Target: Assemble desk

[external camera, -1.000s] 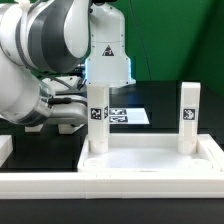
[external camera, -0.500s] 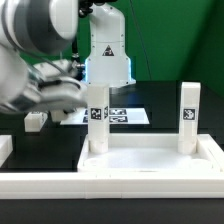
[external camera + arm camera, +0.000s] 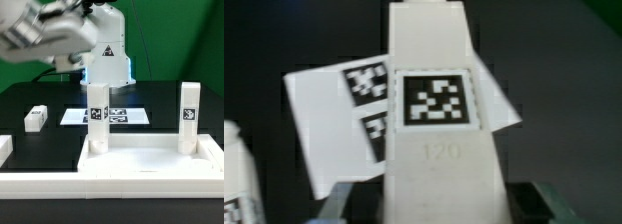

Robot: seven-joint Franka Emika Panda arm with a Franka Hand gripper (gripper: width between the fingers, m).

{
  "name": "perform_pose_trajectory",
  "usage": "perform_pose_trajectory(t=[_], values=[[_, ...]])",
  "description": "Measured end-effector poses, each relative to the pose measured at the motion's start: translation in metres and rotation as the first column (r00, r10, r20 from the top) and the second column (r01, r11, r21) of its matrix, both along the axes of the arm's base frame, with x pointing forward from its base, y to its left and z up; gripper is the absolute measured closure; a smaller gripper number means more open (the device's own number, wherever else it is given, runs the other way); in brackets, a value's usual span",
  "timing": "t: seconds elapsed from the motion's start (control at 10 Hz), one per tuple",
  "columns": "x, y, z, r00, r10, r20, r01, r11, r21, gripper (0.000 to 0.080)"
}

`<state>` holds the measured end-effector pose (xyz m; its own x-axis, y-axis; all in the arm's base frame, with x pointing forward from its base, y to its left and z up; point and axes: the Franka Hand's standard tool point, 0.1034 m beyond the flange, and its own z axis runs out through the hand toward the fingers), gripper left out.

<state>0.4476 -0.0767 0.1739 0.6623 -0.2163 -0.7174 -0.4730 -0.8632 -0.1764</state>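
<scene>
**Wrist view.** The gripper [image 3: 438,192] is clamped on the held leg [image 3: 438,110], a square white post. Its dark fingers [image 3: 345,196] press two opposite flat faces near one end. The tagged face looks at the camera, and the marker board [image 3: 331,110] shows beyond the post.

**Exterior view.** The desk top [image 3: 212,150] lies at 6 o'clock. A standing leg [image 3: 97,120] is at the tray's 10 o'clock corner and a second standing leg [image 3: 188,115] at its 2 o'clock corner. A loose leg [image 3: 36,118] lies on the black table [image 3: 55,140] at 9 o'clock. The arm [image 3: 60,35] is a blur at 11 o'clock.

**Handling.** The post is probably light, rigid and smooth, so it could twist or slip. It is best gripped squarely on flat faces, clear of the tag.

**Surroundings.** The table looks matte and level, with bare surface between the loose leg and the tray. A green backdrop [image 3: 180,50] closes 12 o'clock.
</scene>
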Motion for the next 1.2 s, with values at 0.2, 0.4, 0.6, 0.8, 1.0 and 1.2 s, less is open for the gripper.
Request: perform_pose_trajectory(t=[0.2,0.4,0.6,0.8,1.0,1.2], values=[[0.044,0.046,0.025,0.996,-0.052,0.077,0.060,0.993,-0.104,0.0508],[0.058,0.053,0.021,0.982,-0.063,0.181,0.088,0.987,-0.137,0.0508],[0.067,0.056,0.021,0.942,-0.065,0.329,0.131,0.974,-0.183,0.0508],[0.095,0.076,0.016,0.911,-0.050,0.409,0.174,0.946,-0.273,0.0508],[0.131,0.086,0.030,0.824,0.109,0.556,0.149,0.905,-0.399,0.0508],[0.142,0.094,0.032,0.720,0.197,0.665,0.161,0.885,-0.437,0.0508]])
